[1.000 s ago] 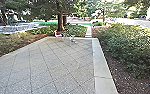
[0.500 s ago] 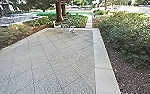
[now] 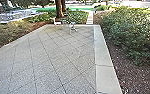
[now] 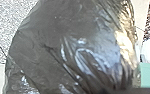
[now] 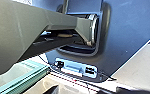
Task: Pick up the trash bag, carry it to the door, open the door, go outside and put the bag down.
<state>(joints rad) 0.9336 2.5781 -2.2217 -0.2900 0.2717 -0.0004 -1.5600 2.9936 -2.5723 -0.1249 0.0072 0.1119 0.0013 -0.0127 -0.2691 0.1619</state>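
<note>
The dark, shiny trash bag (image 4: 66,45) is large in the left wrist view, over paving. Its folds gather towards my left gripper (image 4: 118,90), a dark edge low in that view, which is shut on the bag. Outdoors, the head view looks over the paved yard (image 3: 58,57). For my right gripper, the state cannot be made out.
A pale curb (image 3: 103,57) runs along the right side, with mulch and a large bush (image 3: 136,32) beyond. Pale furniture (image 3: 70,26) stands at the far edge, near a tree trunk (image 3: 59,8). A narrow path (image 3: 90,18) leads away. Dry plants (image 3: 6,35) border the left.
The head camera's view has shifted downward, so the far edge of the paving and the trees sit higher and more of the near ground shows.
</note>
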